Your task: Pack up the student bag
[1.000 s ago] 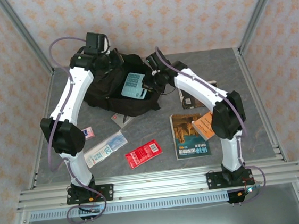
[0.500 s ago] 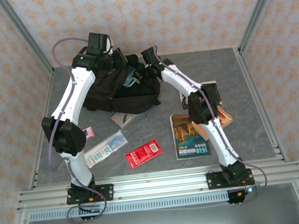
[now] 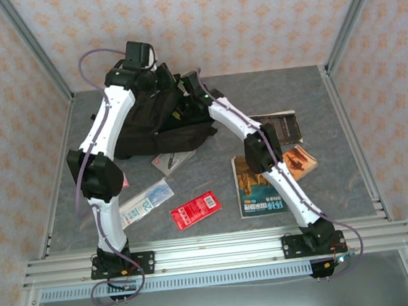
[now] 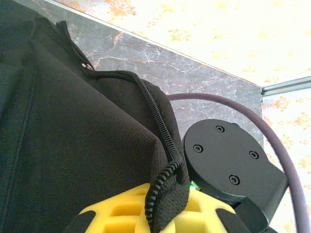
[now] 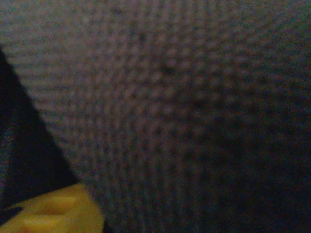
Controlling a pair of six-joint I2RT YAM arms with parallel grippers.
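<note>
The student bag [image 3: 143,126], a large black fabric backpack, lies at the back left of the table. My left gripper [image 4: 165,213] is shut on the zipper edge of its opening, with black mesh pinched between the yellow fingers [image 4: 112,213], and holds that edge up at the bag's top [image 3: 158,79]. The right arm [image 3: 218,111] reaches into the opening from the right, and its gripper is buried inside. In the right wrist view, dark mesh fabric lies close against the lens and one yellow finger [image 5: 53,213] shows at the lower left. How the right jaws stand is hidden.
Loose on the table in front of the bag: a red packet [image 3: 195,210], a white and blue pack [image 3: 145,201], a small card [image 3: 123,182], a picture book [image 3: 253,190], a black booklet [image 3: 278,127] and an orange book [image 3: 303,161]. A flat item [image 3: 170,160] pokes out under the bag.
The right arm has stretched forward and pushed the teal item it held down into the bag, out of sight. The left gripper has lifted the bag's edge slightly to the right.
</note>
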